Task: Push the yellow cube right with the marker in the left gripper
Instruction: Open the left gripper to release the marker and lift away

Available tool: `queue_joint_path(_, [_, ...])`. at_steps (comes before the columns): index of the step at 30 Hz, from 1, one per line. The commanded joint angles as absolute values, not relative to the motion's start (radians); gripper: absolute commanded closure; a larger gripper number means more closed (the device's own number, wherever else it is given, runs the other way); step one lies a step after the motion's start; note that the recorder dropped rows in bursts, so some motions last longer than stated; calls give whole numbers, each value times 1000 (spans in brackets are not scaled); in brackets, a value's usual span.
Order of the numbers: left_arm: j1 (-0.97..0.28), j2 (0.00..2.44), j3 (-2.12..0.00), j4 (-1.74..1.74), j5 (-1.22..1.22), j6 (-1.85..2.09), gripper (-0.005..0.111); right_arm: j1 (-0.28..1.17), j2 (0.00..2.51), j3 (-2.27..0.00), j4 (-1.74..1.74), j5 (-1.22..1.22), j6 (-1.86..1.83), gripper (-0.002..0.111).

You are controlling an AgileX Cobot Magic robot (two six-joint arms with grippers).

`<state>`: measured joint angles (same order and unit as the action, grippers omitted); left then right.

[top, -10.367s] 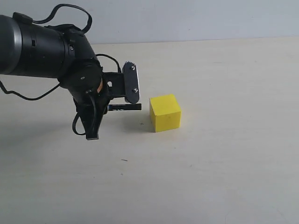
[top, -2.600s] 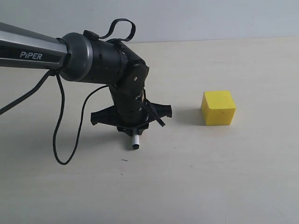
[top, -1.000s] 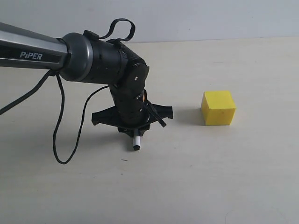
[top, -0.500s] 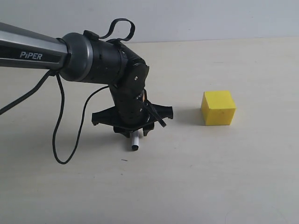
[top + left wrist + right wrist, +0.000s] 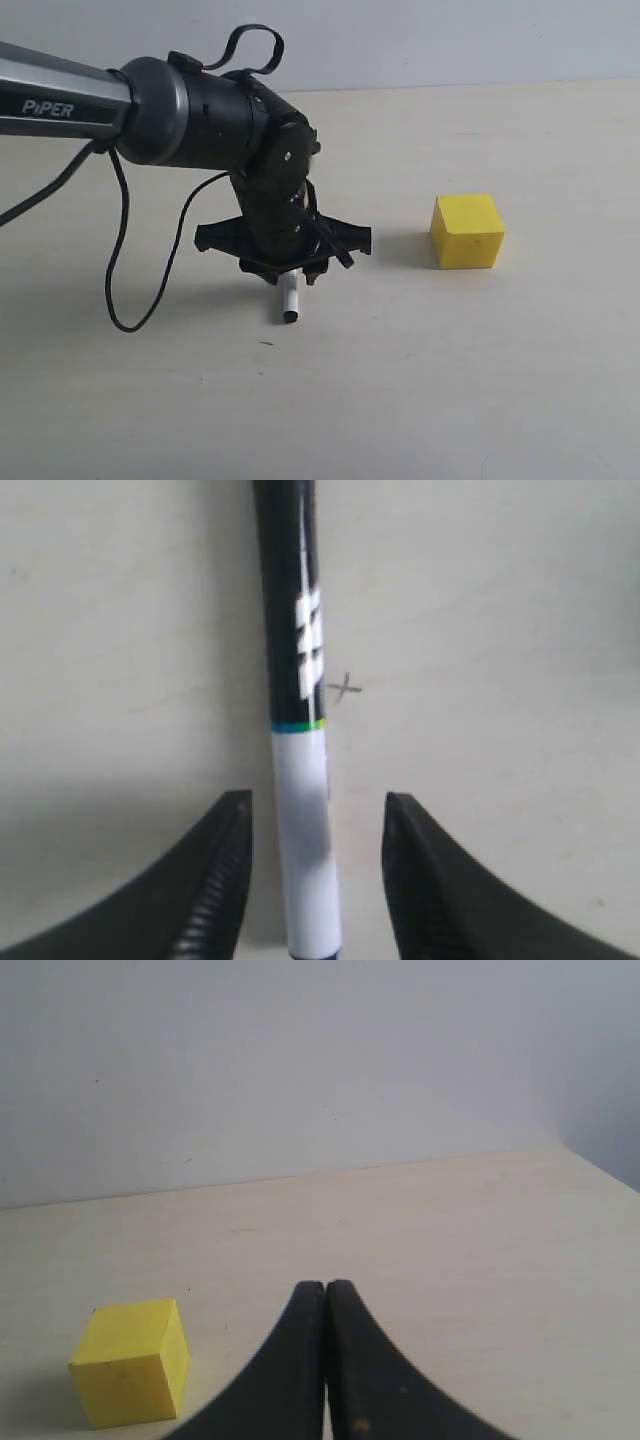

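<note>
The marker (image 5: 303, 660) lies flat on the table between my left gripper's (image 5: 317, 800) fingers, with a gap on each side of its white barrel. That gripper is open and points down at the table. In the exterior view only the marker's white end (image 5: 291, 301) sticks out below the left gripper (image 5: 285, 272). The yellow cube (image 5: 467, 232) rests on the table well to the right of both, touching nothing. The right wrist view shows the yellow cube (image 5: 132, 1360) beside my right gripper (image 5: 325, 1286), whose jaws are pressed together and empty.
A black cable (image 5: 130, 260) loops down from the left arm onto the table at its left. A pale wall (image 5: 400, 40) bounds the table's far edge. A small pencil cross (image 5: 345, 688) is marked on the table beside the marker.
The left jaws have spread apart and let go of the marker, which now lies on the table. The left arm has moved down. The cube has moved to the right.
</note>
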<state>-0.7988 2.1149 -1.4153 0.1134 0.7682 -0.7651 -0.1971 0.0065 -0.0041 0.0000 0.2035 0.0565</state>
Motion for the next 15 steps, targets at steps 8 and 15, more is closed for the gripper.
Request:
queue_joint_path(8, [-801, 1832, -1424, 120, 893, -530, 64, -205, 0, 0, 0, 198, 54, 108])
queue_joint_path(15, [-877, 1636, -1349, 223, 959, -494, 65, -205, 0, 0, 0, 198, 54, 108])
